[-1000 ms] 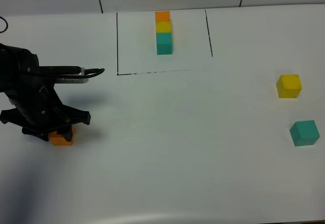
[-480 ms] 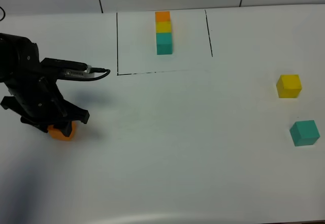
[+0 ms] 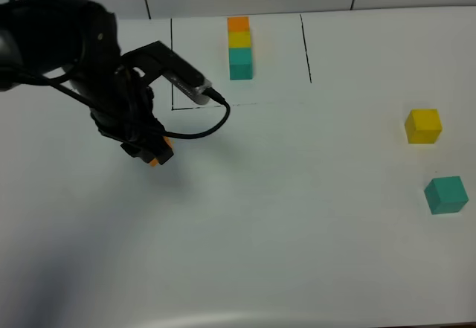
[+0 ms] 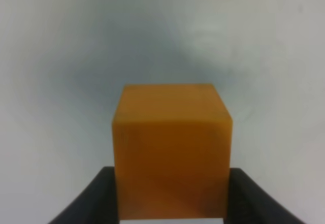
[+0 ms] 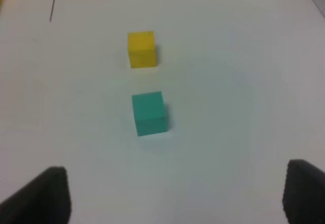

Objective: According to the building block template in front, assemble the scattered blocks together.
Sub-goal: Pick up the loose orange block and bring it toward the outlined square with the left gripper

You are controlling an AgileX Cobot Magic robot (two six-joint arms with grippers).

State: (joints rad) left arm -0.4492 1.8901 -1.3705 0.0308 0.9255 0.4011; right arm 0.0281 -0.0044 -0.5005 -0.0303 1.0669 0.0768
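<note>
The left hand [image 3: 154, 152] sat left of centre in the high view, clamped on the orange cube [image 4: 171, 150], with its dark fingers [image 4: 89, 203] pressing on two opposite sides. The building block template [image 3: 239, 47] lay at upper centre, inside the drawn black outline [image 3: 172, 60]. The yellow cube [image 3: 423, 126] and teal cube [image 3: 446, 195] rested apart on the white surface [image 3: 297, 231] near the right edge. The right hand [image 5: 177, 198] was spread wide, holding nothing.

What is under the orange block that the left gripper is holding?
Around the orange block, clamped in the left gripper, only bare white table with a soft shadow shows. The spot directly beneath is covered by the block and, from above, the arm.
</note>
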